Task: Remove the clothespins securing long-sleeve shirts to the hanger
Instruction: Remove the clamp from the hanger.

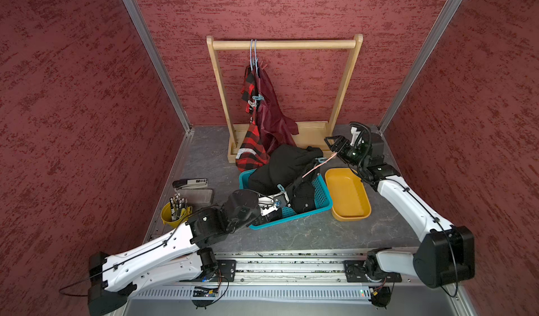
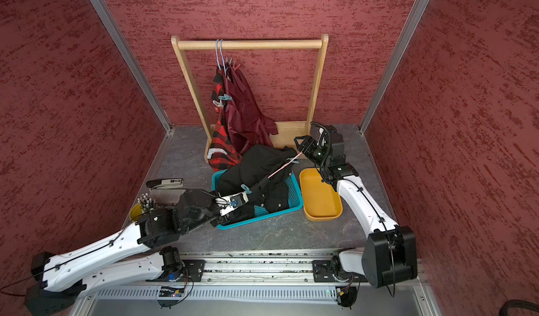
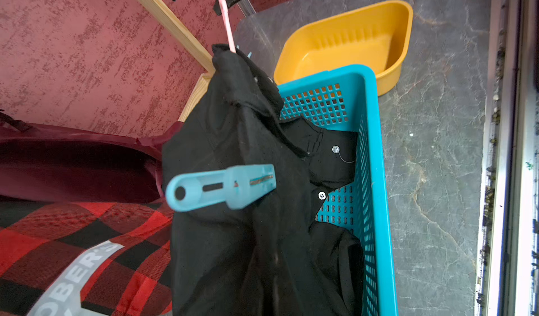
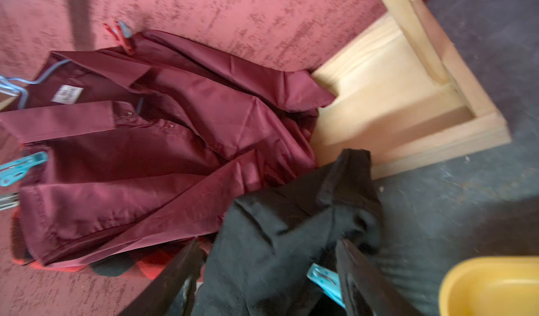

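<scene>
The black shirt (image 1: 287, 163) hangs on a pink hanger (image 1: 319, 165) over the teal basket (image 1: 325, 202). My left gripper (image 1: 287, 196) is shut on the black shirt; its jaws are hidden under cloth in the left wrist view. A teal clothespin (image 3: 221, 187) is clipped on the shirt just ahead of it. My right gripper (image 4: 271, 247) is open at the hanger's far end, with a shirt fold and another teal clothespin (image 4: 323, 279) between its fingers. The plaid shirt (image 1: 250, 145) and maroon shirt (image 1: 272, 119) hang on the rack, pinned by clothespins (image 1: 258, 98).
A wooden rack (image 1: 284, 44) stands against the back wall. A yellow tub (image 1: 347, 195) sits right of the basket. A stapler (image 1: 191, 182), a grey block and a yellow cup of pens (image 1: 175, 211) are at the left. Red walls close in three sides.
</scene>
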### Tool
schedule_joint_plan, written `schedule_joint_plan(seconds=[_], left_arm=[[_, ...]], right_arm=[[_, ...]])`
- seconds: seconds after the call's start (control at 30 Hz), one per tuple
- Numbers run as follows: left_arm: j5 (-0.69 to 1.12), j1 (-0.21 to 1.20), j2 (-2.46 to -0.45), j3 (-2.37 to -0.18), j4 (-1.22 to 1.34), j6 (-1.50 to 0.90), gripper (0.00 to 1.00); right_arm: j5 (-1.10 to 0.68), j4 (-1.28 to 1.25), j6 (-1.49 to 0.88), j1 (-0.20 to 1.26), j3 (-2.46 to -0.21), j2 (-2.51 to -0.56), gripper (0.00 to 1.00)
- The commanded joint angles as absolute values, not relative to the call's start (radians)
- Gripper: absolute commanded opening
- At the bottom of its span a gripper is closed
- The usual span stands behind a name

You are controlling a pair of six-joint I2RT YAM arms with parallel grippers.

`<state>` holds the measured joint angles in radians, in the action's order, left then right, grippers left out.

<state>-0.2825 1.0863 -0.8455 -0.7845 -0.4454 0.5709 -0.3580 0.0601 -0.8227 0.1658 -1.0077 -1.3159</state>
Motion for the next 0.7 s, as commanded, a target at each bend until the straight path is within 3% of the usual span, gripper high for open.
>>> schedule_joint_plan(seconds=[0.0, 0.27, 0.5, 0.67], left_arm=[[-0.373, 1.128, -0.853, -0.752, -0.323, 0.536, 0.00], [-0.422, 1.189, -0.903, -0.681, -0.283, 0.490, 0.00], [-0.426, 1.206, -0.935, -0.667, -0.274, 0.447, 0.00], [-0.425, 1.213, -0.945, -0.666, -0.269, 0.442, 0.00]], right_arm=[[-0.361, 0.122, -0.816, 0.142, -0.980, -1.311, 0.74], [-0.422, 0.119, -0.810, 0.120, -0.910, -1.344, 0.71], [-0.546, -0.051, -0.910, 0.116, -0.815, -1.369, 0.62], [-0.559, -0.114, -0.954, 0.116, -0.808, -1.369, 0.62]])
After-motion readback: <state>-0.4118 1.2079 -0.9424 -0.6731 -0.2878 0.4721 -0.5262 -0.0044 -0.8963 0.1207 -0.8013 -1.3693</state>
